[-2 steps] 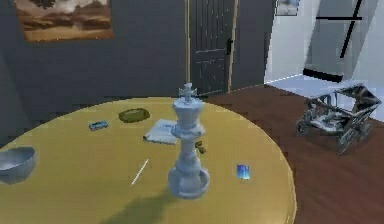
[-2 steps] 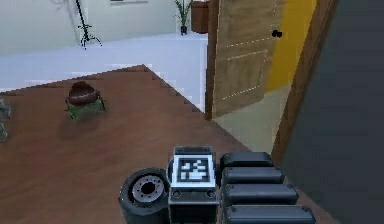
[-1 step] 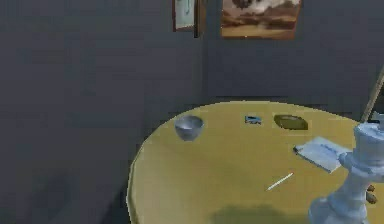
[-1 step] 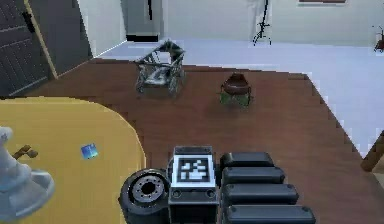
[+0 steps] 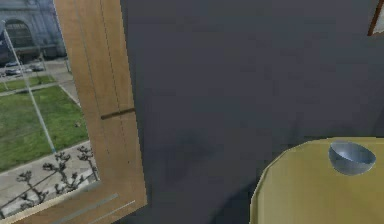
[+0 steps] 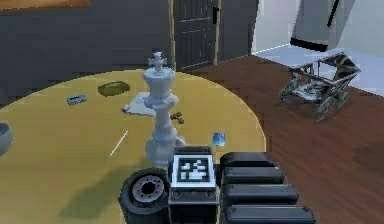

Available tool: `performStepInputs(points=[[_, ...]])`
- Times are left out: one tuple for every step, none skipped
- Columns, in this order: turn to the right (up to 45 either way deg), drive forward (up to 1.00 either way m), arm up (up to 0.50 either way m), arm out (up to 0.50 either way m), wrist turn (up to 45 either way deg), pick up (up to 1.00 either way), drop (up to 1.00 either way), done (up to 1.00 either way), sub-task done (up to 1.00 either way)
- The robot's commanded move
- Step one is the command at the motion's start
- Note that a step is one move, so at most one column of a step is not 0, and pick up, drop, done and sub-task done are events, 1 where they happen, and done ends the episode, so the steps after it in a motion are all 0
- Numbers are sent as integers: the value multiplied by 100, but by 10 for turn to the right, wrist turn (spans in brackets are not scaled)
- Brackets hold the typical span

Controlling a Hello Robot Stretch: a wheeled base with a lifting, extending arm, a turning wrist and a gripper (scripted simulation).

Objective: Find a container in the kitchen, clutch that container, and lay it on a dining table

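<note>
Blue-grey bowl (image 5: pixel 351 157) is judged light, stiff, slippery; best taken at rim; whether gripper (image 6: pixel 143 195) holds anything cannot be told.

Legible text: none
White square (image 6: pixel 194 169) on the arm, just in front of the chess-king statue (image 6: pixel 158 100): black block marks, no letters or digits
Small blue thing (image 6: pixel 218 139) on the yellow table (image 6: pixel 60 170), right of the statue: markings too small to read
Flat blue-grey thing (image 6: pixel 77 99), left of the statue: nothing readable
</note>
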Motion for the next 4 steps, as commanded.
performStepInputs(points=[[0,0,0,48,0,0,0,0,0],[0,0,0,0,390,0,0,0,0],[0,0,-26,0,0,0,0,0,0],[0,0,0,0,0,0,100,0,0]])
